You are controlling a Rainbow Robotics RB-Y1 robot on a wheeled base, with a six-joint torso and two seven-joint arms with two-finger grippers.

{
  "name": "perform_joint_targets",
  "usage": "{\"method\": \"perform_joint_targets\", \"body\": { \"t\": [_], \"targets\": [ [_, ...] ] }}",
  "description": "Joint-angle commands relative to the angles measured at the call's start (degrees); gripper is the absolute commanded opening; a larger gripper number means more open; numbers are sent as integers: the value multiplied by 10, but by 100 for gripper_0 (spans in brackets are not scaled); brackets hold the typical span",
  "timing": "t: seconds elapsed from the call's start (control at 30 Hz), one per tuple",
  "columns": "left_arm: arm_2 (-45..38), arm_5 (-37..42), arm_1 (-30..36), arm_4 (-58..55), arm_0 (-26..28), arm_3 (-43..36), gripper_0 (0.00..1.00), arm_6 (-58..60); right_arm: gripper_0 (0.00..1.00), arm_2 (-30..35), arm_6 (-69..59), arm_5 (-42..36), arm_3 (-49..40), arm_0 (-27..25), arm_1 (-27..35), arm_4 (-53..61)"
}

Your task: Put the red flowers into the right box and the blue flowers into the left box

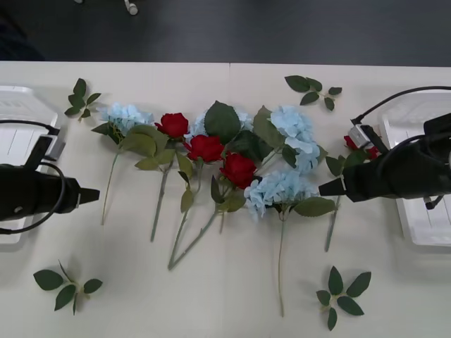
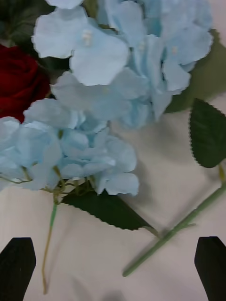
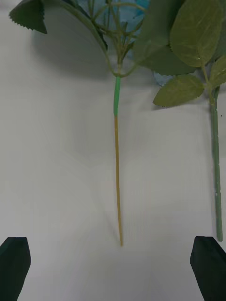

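Since all blooms lie mid-frame on the surface, nearness decides: the left pincer, released, points at the leftmost of the blue flowers, its stem running lengthwise away from it. The right pincer, released, moves at right beside another blue cluster.

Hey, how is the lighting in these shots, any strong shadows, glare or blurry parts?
Front view: even overhead light, soft faint shadows under the blue flowers and red flowers, no glare on the table. Right wrist view: the nearest blue petals look soft; the right gripper fingertips are dark silhouettes. Left wrist view: a thin stem is crisp, with a diffuse leaf shadow.
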State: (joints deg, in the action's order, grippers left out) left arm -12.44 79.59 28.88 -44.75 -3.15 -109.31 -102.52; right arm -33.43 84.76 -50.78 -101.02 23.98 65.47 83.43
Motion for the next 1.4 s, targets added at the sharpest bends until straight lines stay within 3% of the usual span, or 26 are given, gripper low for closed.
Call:
{"method": "perform_joint_targets", "body": {
  "t": [0.03,0.2,0.4,1.03,1.4],
  "targets": [
    [28,7,11,47,-34,-13,100,93,100,12,-78,5,11,6,6,-19],
    [51,14,11,78,-60,9,100,120,100,12,-128,11,22,6,6,-25],
    [71,14,7,92,-121,93,100,121,100,12,-221,12,64,8,0,-66],
    [78,0,-59,187,-199,205,100,116,100,6,-245,12,166,12,-78,-83],
    [105,-35,-61,204,-231,271,100,116,100,-95,-322,17,245,88,-121,-99]
  ]
}}
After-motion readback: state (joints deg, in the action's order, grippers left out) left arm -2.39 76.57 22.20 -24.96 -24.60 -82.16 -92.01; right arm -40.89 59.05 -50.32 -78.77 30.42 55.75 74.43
